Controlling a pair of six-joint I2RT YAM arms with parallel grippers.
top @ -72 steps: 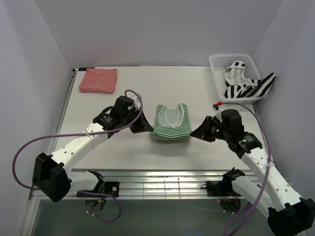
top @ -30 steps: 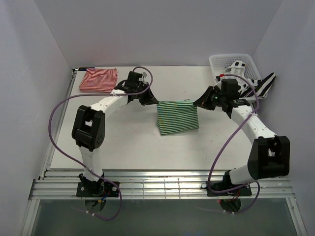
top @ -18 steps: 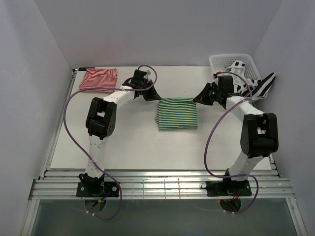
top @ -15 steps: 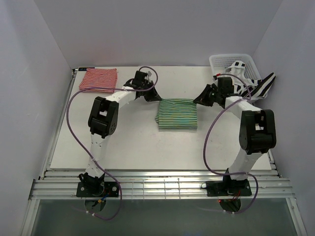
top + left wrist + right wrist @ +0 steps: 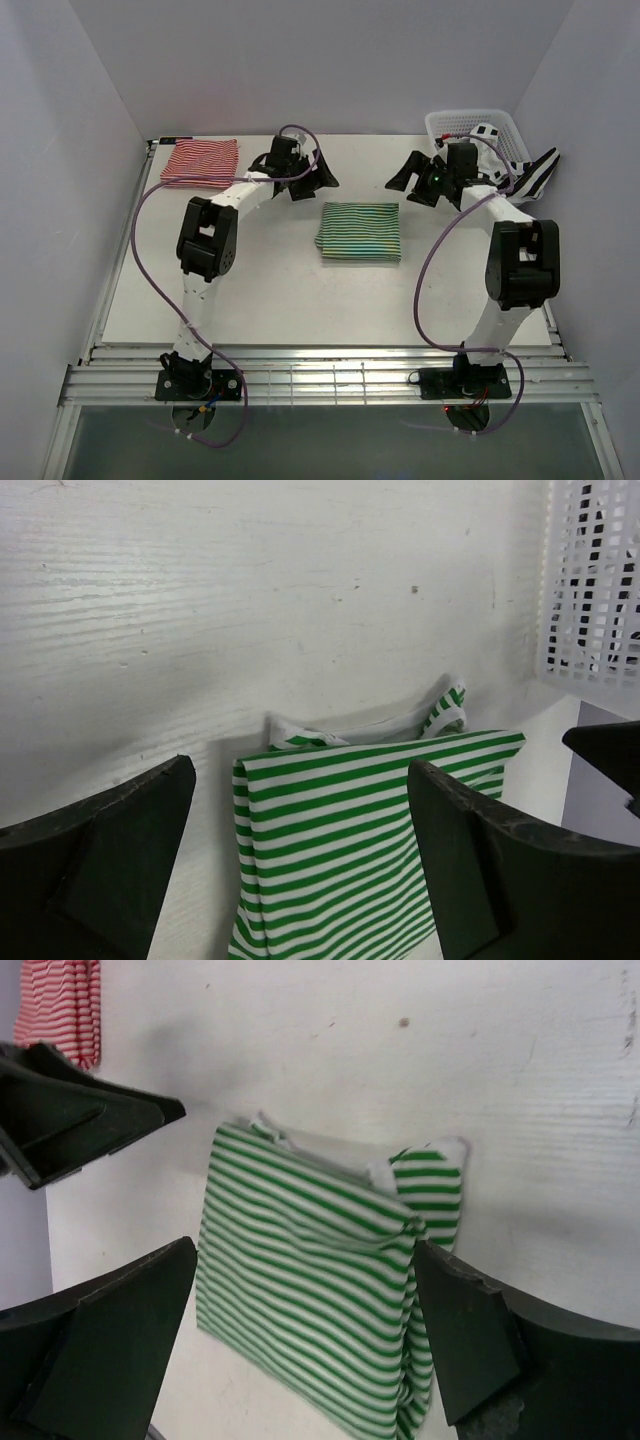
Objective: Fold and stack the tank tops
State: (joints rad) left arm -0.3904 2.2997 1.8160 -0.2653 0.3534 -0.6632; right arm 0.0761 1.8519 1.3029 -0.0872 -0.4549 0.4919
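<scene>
At bench (image 5: 250, 280) centre: green-and-white top (image 5: 360, 231), folded into a flat rectangle, lying free. Far left corner: red-and-white top (image 5: 200, 163), folded. Far right: black-and-white top (image 5: 530, 175), unfolded, draped over the white basket (image 5: 436, 130) rim. Left jaws: spread wide, holding nothing, just beyond the green-and-white top's far left corner. Right jaws: likewise, at its far right corner

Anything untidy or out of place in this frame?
The green-and-white top is folded loosely: strap ends poke out from under one edge. The black-and-white top spills unfolded over the basket rim.
</scene>
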